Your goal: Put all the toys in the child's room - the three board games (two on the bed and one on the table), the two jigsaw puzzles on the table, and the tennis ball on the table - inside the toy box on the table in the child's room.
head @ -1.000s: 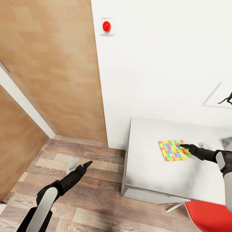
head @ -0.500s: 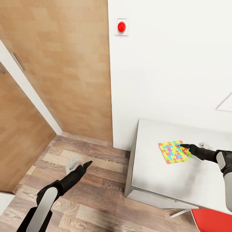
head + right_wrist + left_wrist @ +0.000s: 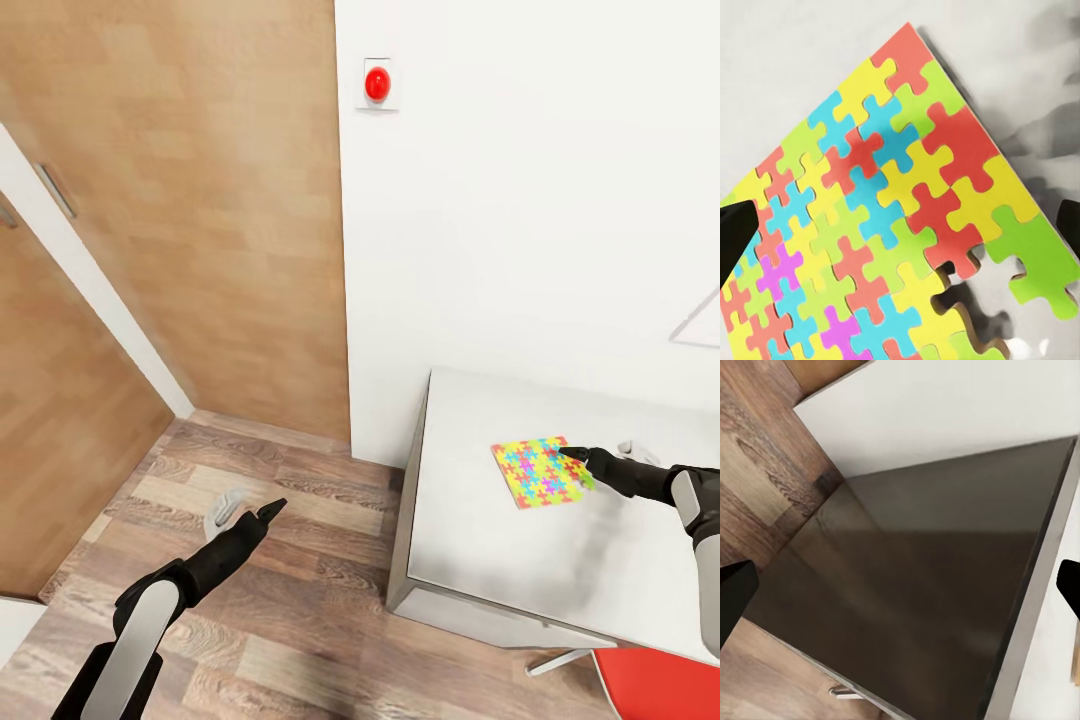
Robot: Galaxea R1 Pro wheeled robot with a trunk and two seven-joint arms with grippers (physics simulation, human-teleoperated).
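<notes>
One jigsaw puzzle (image 3: 535,472), a flat square of yellow, blue, pink, orange and green pieces, lies on the light grey table (image 3: 480,540) near its left end. My right gripper (image 3: 572,455) hovers at the puzzle's far right corner, open. In the right wrist view the puzzle (image 3: 892,225) spreads between the two black fingertips (image 3: 735,232), with a notch in one edge. My left gripper (image 3: 268,511) hangs open over the wood floor, left of the table. It faces the table's dark grey side panel (image 3: 930,585).
A brown wooden door (image 3: 180,200) stands at the left. A red round button (image 3: 377,84) is on the white wall above the table. A red chair seat (image 3: 660,685) sits at the table's front right. A small pale part of my left gripper shows against the floor.
The head camera swung left between the oldest frame and half a second ago, shifting the wall, door and table rightward. Since then nothing has moved; both arms hold their poses.
</notes>
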